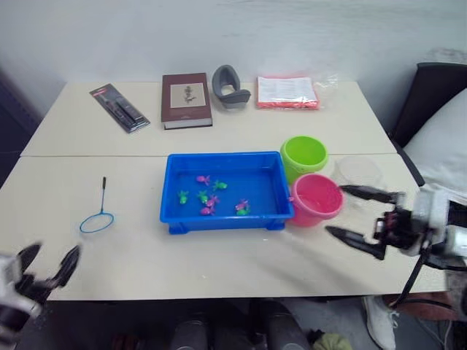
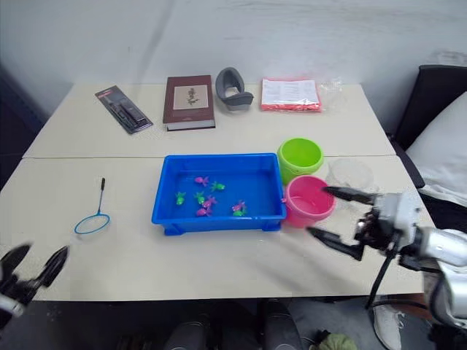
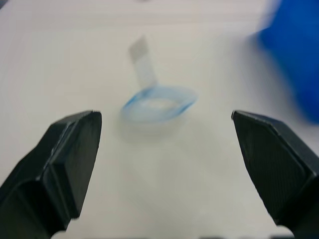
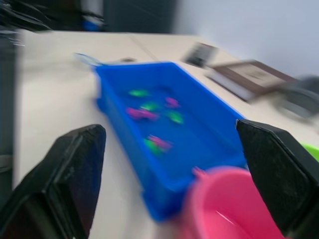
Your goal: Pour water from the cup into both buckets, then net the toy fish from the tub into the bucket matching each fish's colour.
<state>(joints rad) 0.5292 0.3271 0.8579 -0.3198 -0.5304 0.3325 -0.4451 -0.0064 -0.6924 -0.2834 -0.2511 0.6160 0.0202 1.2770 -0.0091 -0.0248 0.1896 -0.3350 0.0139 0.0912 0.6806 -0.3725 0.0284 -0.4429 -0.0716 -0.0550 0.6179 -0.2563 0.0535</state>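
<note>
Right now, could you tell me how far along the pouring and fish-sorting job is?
The pouring looks finished. The tiny green and pink toy fish are all in the shallow blue plastic tub, and the blue-rimmed hoop net lies on the table. Both tools, left and right, are open and empty. Only the netting remains.

The tiny green and pink plastic toy fish (image 1: 211,197) in the shallow bright blue plastic tub (image 1: 222,219) are too small to count surely. The clear colourless plastic cup (image 1: 357,172) barely stands out against the table, its handle indistinguishable. The round light-blue-rimmed net (image 3: 158,103) blurs in the left wrist view, its thin handle smeared pale
</note>
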